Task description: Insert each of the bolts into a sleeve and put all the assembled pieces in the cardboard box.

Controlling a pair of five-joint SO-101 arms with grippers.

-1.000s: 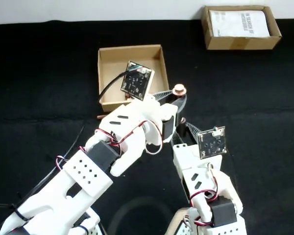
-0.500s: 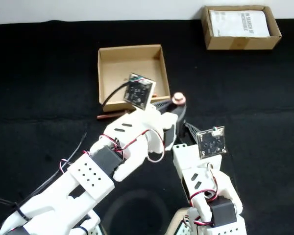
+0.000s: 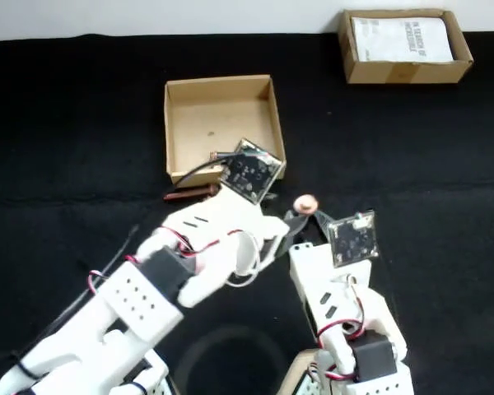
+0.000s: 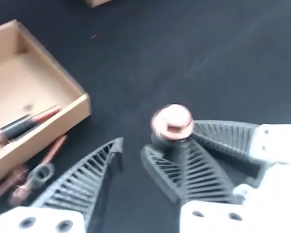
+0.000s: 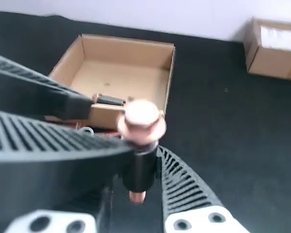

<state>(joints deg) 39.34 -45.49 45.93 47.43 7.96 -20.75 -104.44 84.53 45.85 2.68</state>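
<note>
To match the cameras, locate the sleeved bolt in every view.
High view: sleeved bolt in the right gripper, off the cardboard box's near right corner.
Left wrist view: sleeved bolt just past the open left gripper.
Right wrist view: sleeved bolt before the box.
Shared landmark: the cardboard box.

A small open carton (image 3: 403,72) sits at the far right corner of the black surface (image 3: 66,123), with a white printed sheet (image 3: 402,39) lying flat inside it. A pale wall (image 3: 148,15) runs behind.
</note>
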